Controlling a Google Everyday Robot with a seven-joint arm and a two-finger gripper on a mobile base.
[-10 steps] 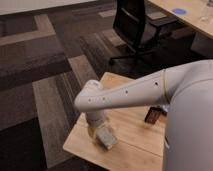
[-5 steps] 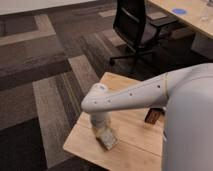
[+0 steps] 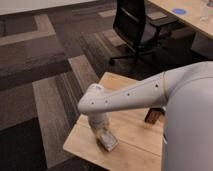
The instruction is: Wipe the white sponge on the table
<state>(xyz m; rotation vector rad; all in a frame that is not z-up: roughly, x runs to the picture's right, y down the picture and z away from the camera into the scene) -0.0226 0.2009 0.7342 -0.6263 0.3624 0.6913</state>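
Observation:
The white sponge [image 3: 107,140] lies flat on the small light-wood table [image 3: 130,125], near its front-left part. My gripper [image 3: 102,131] points straight down onto the sponge and is shut. The white arm reaches in from the right across the table and hides much of the tabletop.
A small dark brown box [image 3: 153,115] stands on the table right of the arm. A black office chair [image 3: 135,27] stands behind the table. A larger desk with a blue disc [image 3: 178,10] is at the top right. Striped carpet lies to the left.
The gripper has closed.

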